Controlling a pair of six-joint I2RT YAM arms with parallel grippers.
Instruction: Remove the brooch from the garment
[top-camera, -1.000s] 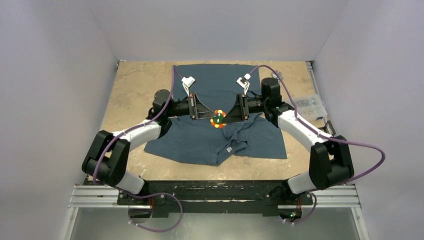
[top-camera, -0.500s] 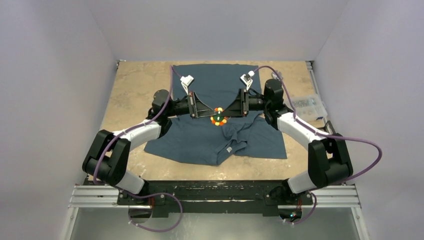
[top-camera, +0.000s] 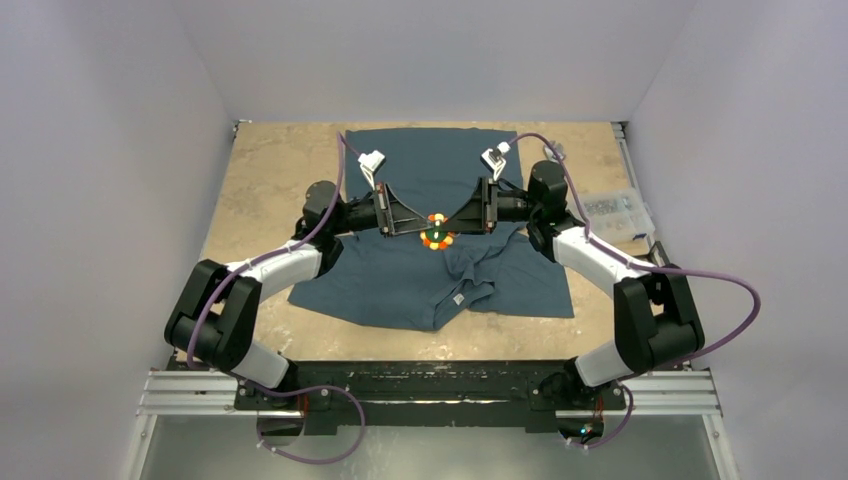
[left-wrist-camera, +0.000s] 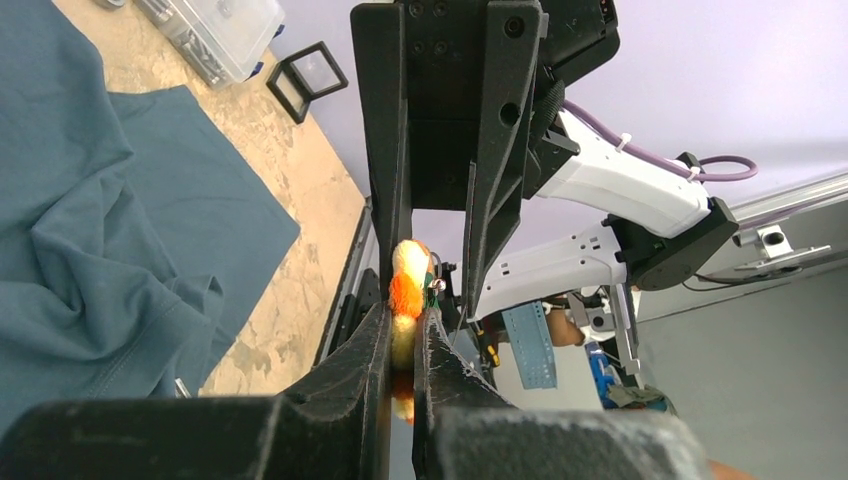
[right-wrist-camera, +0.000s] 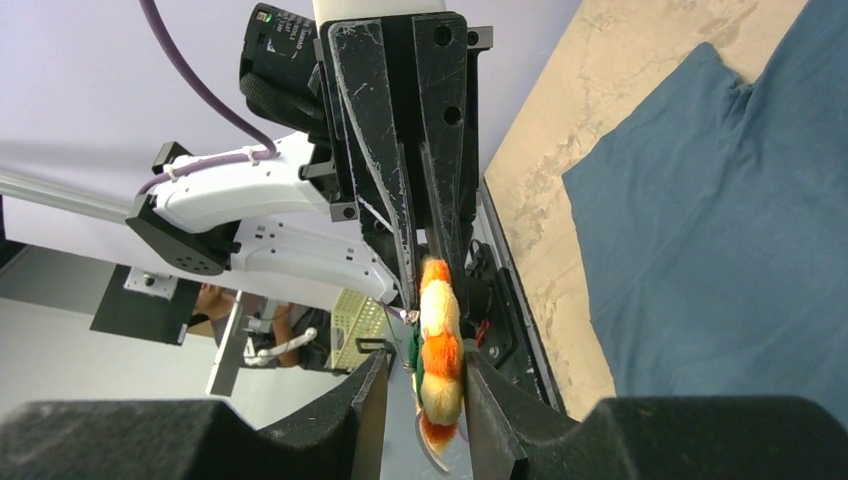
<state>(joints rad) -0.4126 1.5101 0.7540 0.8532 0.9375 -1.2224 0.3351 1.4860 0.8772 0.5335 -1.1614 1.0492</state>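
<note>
The brooch (top-camera: 436, 232), a small round yellow-orange flower with a green back, is held in the air above the dark slate-blue garment (top-camera: 420, 285). My left gripper (top-camera: 425, 232) is shut on its left edge; the left wrist view shows the brooch (left-wrist-camera: 405, 290) pinched between the fingers of that gripper (left-wrist-camera: 405, 318). My right gripper (top-camera: 449, 229) faces it from the right. In the right wrist view the brooch (right-wrist-camera: 440, 350) sits between the jaws of the right gripper (right-wrist-camera: 425, 362), touching one finger with a gap to the other. The garment lies crumpled on the table (right-wrist-camera: 730, 250).
A clear plastic box (top-camera: 615, 210) stands at the table's right edge, with a small black frame (left-wrist-camera: 310, 78) beside it. The garment's white neck tag (top-camera: 458, 299) lies near the front. Bare tan table top (top-camera: 270, 180) shows to the left of the shirt.
The brooch and both grippers have risen slightly and shifted toward the back. The right arm's elbow has drawn in to the left.
</note>
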